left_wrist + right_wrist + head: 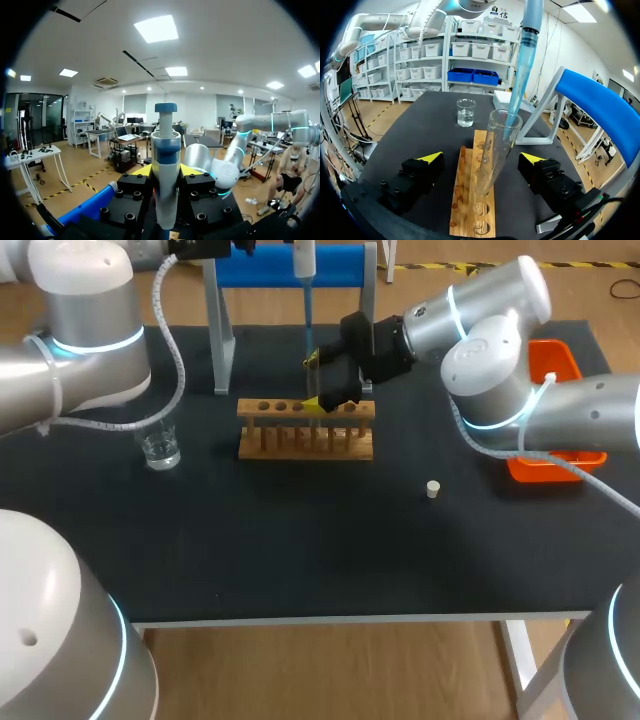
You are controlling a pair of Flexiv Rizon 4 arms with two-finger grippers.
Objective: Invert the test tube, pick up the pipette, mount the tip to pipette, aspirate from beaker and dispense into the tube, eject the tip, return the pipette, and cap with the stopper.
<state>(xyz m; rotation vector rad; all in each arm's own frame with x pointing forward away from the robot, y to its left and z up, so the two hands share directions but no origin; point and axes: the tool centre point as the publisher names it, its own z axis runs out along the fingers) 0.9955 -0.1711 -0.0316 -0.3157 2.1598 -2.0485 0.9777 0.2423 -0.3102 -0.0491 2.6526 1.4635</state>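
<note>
Currently left gripper [166,172] clamped on white-and-blue pipette [166,150], upright above far centre; its translucent blue tip [517,90] enters mouth of clear glass test tube [492,150] standing in wooden rack [462,200]. Right gripper [481,158] fingers wide, flanking tube without contact. Glass beaker [160,446] left of rack; cream stopper [433,489] to its near right

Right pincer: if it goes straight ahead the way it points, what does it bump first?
Probably the glass tube standing in the wooden rack: it sits between the tips of the open right pincer. The glass of water lies farther ahead.
</note>
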